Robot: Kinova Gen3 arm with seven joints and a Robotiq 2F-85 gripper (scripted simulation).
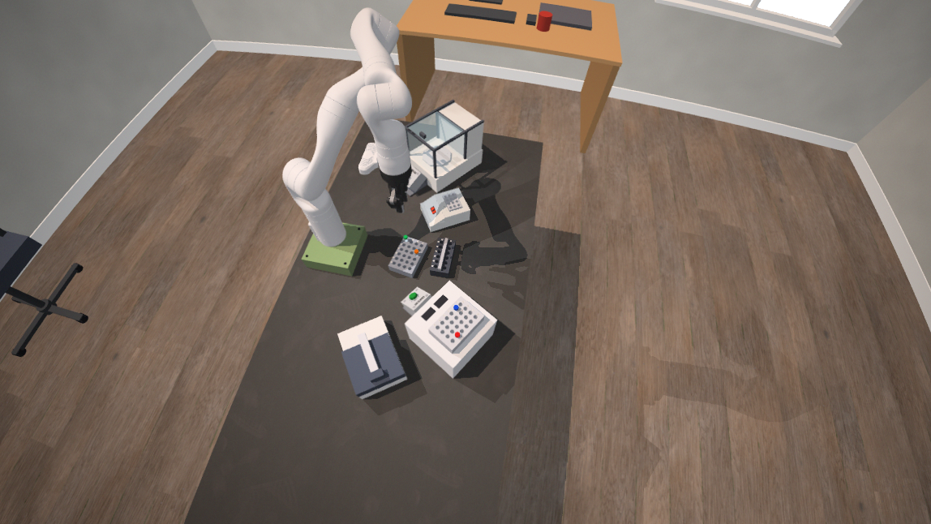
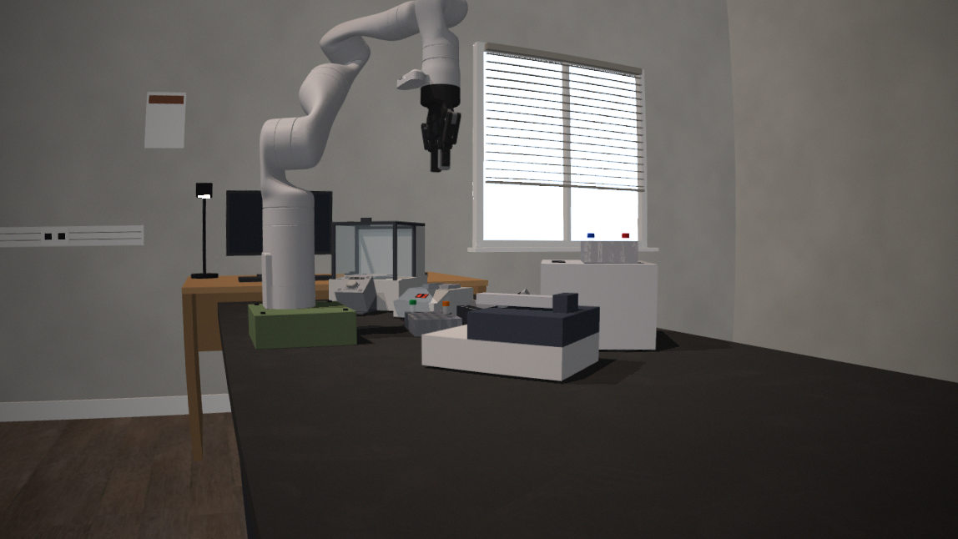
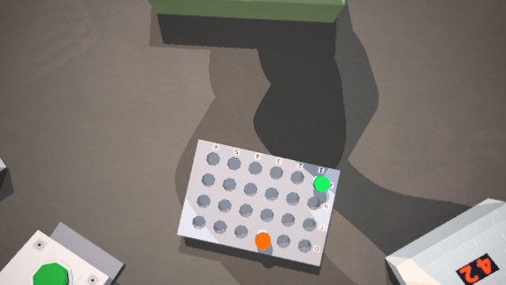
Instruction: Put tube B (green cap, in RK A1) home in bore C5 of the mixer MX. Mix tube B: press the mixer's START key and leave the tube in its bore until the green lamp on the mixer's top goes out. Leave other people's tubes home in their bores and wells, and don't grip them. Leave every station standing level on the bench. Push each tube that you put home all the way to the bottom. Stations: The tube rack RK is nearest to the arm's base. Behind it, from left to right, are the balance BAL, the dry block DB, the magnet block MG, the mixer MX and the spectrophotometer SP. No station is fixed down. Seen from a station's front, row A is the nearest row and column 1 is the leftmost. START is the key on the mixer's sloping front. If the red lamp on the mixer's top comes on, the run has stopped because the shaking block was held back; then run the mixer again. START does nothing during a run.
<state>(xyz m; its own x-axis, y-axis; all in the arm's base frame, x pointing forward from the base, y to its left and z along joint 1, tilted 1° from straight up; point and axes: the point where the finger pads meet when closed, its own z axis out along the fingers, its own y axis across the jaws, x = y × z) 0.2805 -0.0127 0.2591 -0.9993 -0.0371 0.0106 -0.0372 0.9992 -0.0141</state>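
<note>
Tube B with its green cap [image 3: 321, 183] stands in the corner well of the grey tube rack [image 3: 258, 201]. It also shows in the top view [image 1: 405, 237] and small in the exterior view [image 2: 411, 302]. My gripper [image 2: 436, 163] [image 1: 397, 205] hangs high above the bench, near the rack and dry block. Its fingers are partly open and hold nothing. The white mixer [image 1: 450, 325] stands beyond the rack, with a blue-capped tube [image 1: 456, 307] and a red-capped tube [image 1: 456, 334] in its bores. Its green START key [image 1: 412, 296] is at its front and shows at the lower left of the wrist view [image 3: 50, 274].
An orange-capped tube [image 3: 263, 241] stands in the rack's far row. The arm's green base [image 1: 333, 248] is beside the rack. The dry block [image 1: 445, 209], the magnet block [image 1: 444, 255], the glass-walled balance [image 1: 444, 143] and the spectrophotometer [image 1: 375, 355] stand around.
</note>
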